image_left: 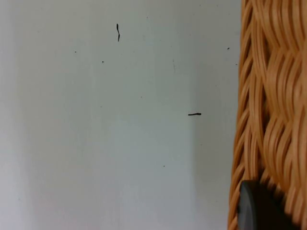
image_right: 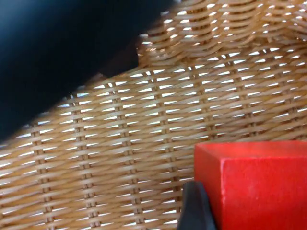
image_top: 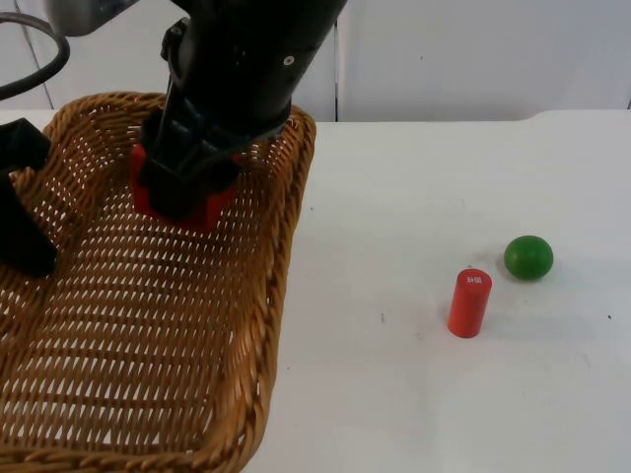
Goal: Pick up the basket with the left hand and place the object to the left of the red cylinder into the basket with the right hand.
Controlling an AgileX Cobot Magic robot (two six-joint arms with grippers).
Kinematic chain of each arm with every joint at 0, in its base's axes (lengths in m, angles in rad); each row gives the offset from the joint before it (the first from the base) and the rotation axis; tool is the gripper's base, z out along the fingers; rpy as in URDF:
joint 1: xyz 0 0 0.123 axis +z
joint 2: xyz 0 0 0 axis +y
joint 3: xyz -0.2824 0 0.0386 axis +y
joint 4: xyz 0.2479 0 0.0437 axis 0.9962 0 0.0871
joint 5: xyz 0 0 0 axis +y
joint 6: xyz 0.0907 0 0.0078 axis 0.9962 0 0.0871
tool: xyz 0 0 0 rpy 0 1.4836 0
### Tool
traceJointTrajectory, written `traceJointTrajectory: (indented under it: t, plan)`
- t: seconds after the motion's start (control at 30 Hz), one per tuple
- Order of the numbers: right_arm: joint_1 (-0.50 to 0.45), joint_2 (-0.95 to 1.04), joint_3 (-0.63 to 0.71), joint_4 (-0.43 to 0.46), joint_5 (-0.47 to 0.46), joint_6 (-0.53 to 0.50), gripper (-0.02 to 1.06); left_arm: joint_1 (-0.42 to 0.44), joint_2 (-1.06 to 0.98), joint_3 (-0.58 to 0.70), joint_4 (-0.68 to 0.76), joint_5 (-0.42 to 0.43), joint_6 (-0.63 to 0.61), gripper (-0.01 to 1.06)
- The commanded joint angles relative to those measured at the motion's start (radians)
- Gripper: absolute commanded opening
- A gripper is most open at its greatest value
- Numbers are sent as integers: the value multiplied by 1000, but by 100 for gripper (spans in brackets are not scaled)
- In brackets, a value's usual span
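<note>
Wicker basket (image_top: 148,325) fills the top view's near left, left gripper (image_top: 25,212) pinching its left rim; right gripper (image_top: 182,187) pinches red block (image_top: 202,209) over its floor. Red cylinder (image_top: 469,303) stands beside green ball (image_top: 528,256).
Left wrist: fingertip (image_left: 261,208) on rim (image_left: 268,96).
Right wrist: block (image_right: 259,184) above weave.

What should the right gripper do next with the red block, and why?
Probably open and release: the right gripper holds the red block over the floor of the basket, which the left gripper holds at its rim.
</note>
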State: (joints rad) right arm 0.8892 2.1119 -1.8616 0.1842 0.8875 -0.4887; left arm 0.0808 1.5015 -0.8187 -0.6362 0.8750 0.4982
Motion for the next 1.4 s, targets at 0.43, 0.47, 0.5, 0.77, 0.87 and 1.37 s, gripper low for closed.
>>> traceJointTrajectory:
  t: [0.43, 0.47, 0.5, 0.77, 0.87, 1.37]
  plan:
    - [7, -4, -2, 2, -12, 3, 84, 2, -13, -1, -40, 9, 1, 0]
    - [7, -4, -2, 2, -12, 3, 84, 2, -13, -1, -40, 9, 1, 0]
    - [7, -4, -2, 2, -12, 3, 84, 2, -13, -1, -40, 9, 1, 0]
    - [1, -60, -4, -2, -12, 3, 84, 2, -13, -1, -40, 9, 1, 0]
    - [-13, -108, -4, 1, 1, 10, 84, 2, -13, -1, -40, 9, 1, 0]
    - [-127, -326, 22, 38, 136, 28, 84, 2, -13, -1, -33, 9, 5, 0]
